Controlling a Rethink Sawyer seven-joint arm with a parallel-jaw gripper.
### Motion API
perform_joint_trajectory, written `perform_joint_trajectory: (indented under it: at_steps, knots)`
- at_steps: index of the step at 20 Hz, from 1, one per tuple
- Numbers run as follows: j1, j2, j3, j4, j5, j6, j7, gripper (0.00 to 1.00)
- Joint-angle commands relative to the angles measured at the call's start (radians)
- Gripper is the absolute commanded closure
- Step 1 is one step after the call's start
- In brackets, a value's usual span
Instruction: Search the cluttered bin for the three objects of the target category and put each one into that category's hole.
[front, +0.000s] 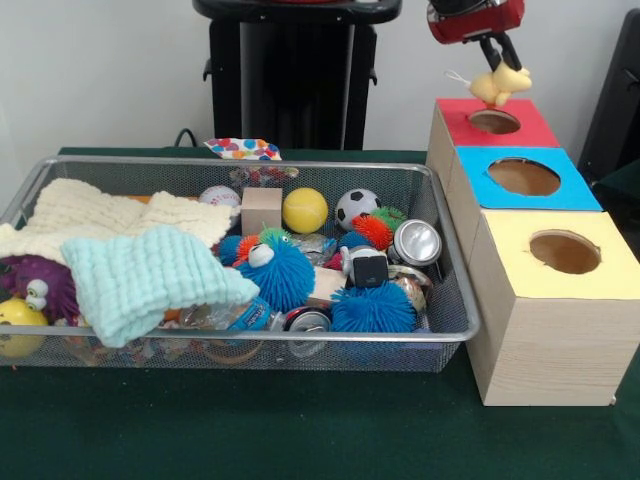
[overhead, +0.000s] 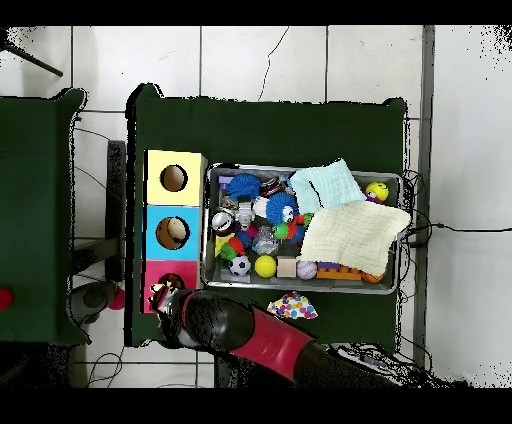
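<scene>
My gripper (front: 503, 68) hangs at the upper right, shut on a small yellow soft toy (front: 500, 86) with a white string. The toy dangles just above the round hole (front: 494, 121) in the red-topped box (front: 530, 128). From overhead, the gripper (overhead: 163, 297) sits over that red box (overhead: 158, 275) at the end of the row. Beside it stand the blue-topped box (front: 570, 192) and the yellow-topped box (front: 520, 235), each with its own hole. A pale object shows inside the blue box's hole (overhead: 177, 231).
A wire bin (front: 455, 330) left of the boxes holds a cream cloth (front: 90, 212), a mint cloth (front: 140, 275), blue spiky balls (front: 275, 275), a yellow ball (front: 305, 210), a soccer ball (front: 355, 205), a wooden block (front: 261, 210) and cans (front: 416, 242). A polka-dot piece (front: 243, 149) lies behind the bin.
</scene>
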Motion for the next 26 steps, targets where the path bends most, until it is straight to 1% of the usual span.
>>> perform_joint_trajectory:
  at_steps: [1, 5, 14, 18, 26]
  knots:
    - [-0.033, 0.085, 0.065, -0.066, -0.001, -0.069, 0.284, 1.0]
    - [-0.037, 0.097, 0.066, -0.067, -0.01, -0.082, 0.29, 1.0]
    - [-0.035, 0.083, 0.083, -0.055, -0.025, -0.106, 0.319, 1.0]
    - [-0.03, 0.074, 0.073, -0.056, -0.035, -0.114, 0.316, 1.0]
    - [-0.02, 0.043, 0.052, -0.06, -0.04, -0.088, 0.299, 1.0]
